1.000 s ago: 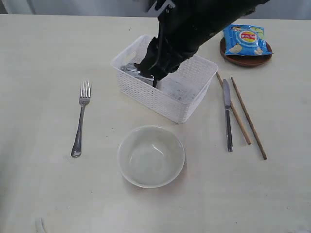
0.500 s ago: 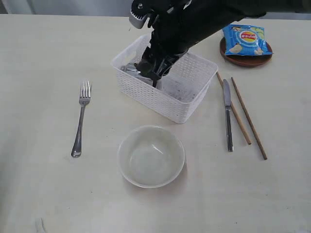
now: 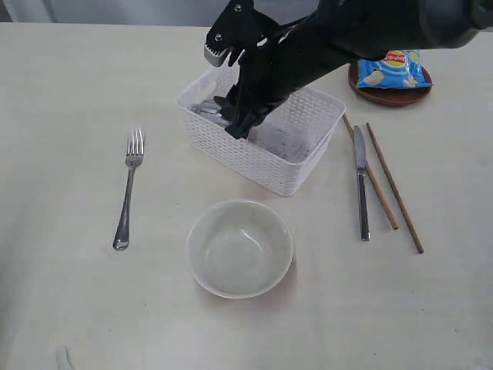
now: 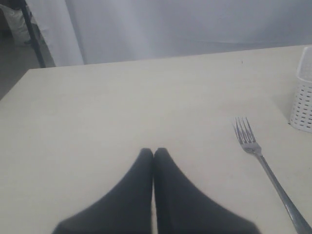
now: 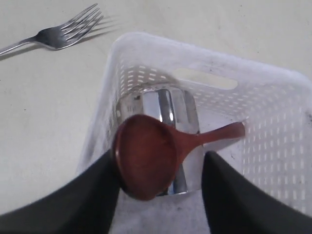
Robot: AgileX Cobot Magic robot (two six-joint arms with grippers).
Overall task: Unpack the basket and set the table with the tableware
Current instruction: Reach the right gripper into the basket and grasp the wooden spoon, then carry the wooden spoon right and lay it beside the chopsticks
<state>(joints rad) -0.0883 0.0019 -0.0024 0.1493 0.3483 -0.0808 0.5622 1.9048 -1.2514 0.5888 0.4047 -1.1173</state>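
The white basket (image 3: 262,166) stands at the back middle of the table (image 3: 69,308). In it a reddish-brown spoon (image 5: 146,156) lies across a shiny steel cup (image 5: 170,109) that rests on its side. My right gripper (image 5: 160,155) hangs open inside the basket's left end (image 3: 237,123). The spoon's bowl sits between its fingers, against one and apart from the other. My left gripper (image 4: 153,152) is shut and empty over bare table, near the fork (image 4: 265,165). The fork (image 3: 128,189), white bowl (image 3: 239,247), knife (image 3: 360,181) and two chopsticks (image 3: 393,185) lie on the table.
A brown plate (image 3: 389,94) at the back right carries a blue chip bag (image 3: 389,63). The right arm's dark bulk reaches over the basket from the back right. The basket's lattice walls (image 5: 273,141) stand close round the right gripper.
The right arm's wrist has swung left and down over the basket, with the fingers staying at its left end. Nothing on the table has moved.
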